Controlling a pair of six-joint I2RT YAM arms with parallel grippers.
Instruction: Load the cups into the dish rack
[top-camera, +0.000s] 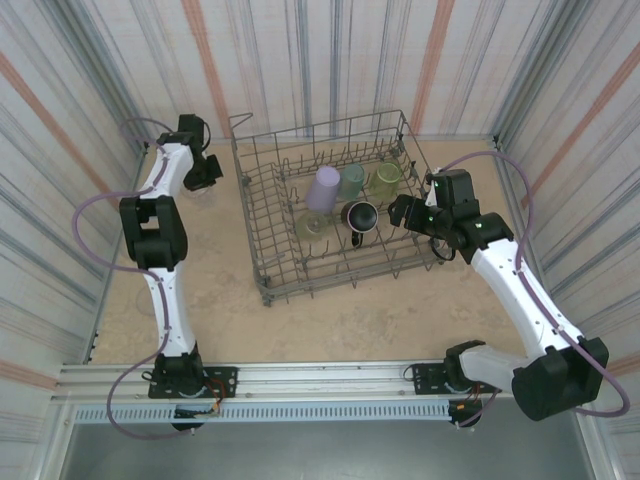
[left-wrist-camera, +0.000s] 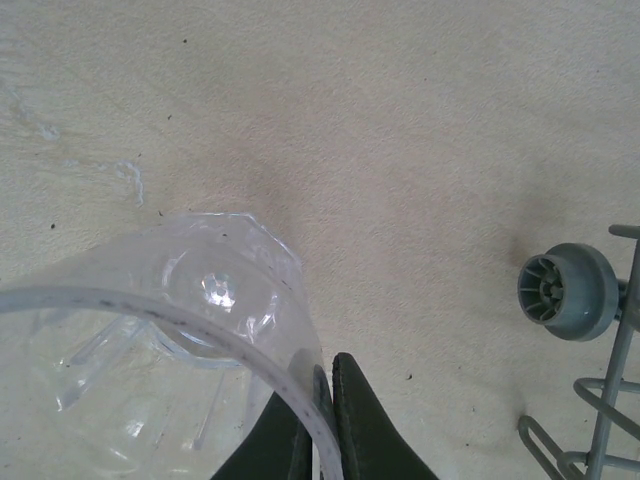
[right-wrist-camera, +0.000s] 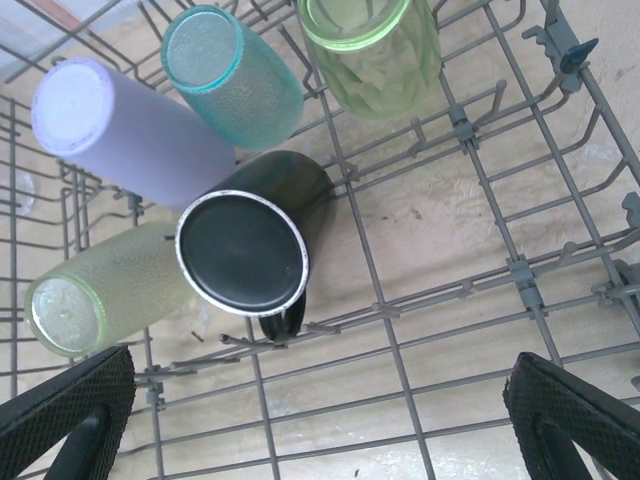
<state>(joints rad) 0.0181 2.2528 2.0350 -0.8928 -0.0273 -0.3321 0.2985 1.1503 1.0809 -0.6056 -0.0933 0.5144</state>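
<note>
Cups sit in the dish rack (top-camera: 330, 262) in the overhead view, five in all. They are one lavender cup (top-camera: 323, 188), one teal cup (top-camera: 351, 180), one dark cup (top-camera: 360, 215), a yellow-green cup (top-camera: 387, 178) at the far right and a second yellow-green cup (top-camera: 308, 226) at the near left. The left gripper (top-camera: 205, 172) is outside the rack, off its left side. The right gripper (top-camera: 398, 212) reaches over the rack's right edge, just beside the dark cup.

In the left wrist view, one clear cup (left-wrist-camera: 150, 340) faces the camera mouth-first over the bare table (left-wrist-camera: 400, 150). The left gripper (left-wrist-camera: 328, 385) is clamped on the cup's rim. One grey rack wheel (left-wrist-camera: 567, 291) sits apart to the right.

In the right wrist view, the five cups lean among the tines of the dish rack (right-wrist-camera: 520, 270): lavender cup (right-wrist-camera: 140, 140), teal cup (right-wrist-camera: 232, 75), dark cup (right-wrist-camera: 245, 250) and the two yellow-green ones. The right gripper (right-wrist-camera: 320, 420) is spread wide and holds nothing, and the cups lie ahead of it to the left.
</note>
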